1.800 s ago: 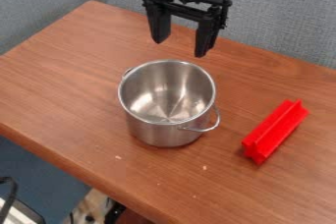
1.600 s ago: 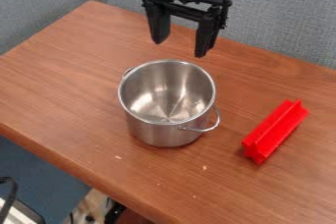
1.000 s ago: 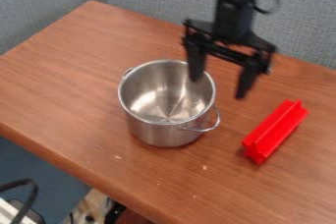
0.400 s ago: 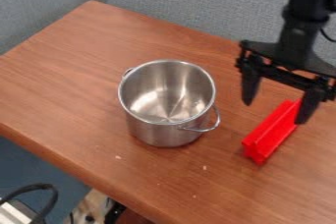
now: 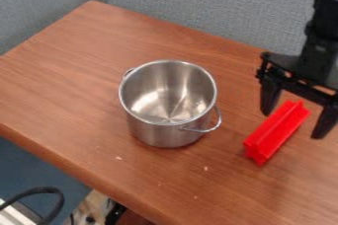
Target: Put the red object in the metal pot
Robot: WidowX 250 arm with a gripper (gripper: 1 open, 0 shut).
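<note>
the arm comes down from the top right corner of the view, a dark upright column ending in a black pincer that points straight down at the surface. its two fingers stand wide apart, one toward the left and one toward the right edge of the view, with nothing between them. the fingertips hang just over the upper end of the red object; whether they touch it cannot be told from this angle, though the left finger seems to overlap the block's upper end.

the red object lies flat on the brown wooden surface, at the right side, its long axis running diagonally from lower left to upper right. its stepped, ridged top faces up.

the metal pot stands upright near the middle of the surface, to the left of the red object and apart from it. its thin wire handle hangs at the rim on the side nearest the block. the inside of the pot shows only bright reflections.
</note>
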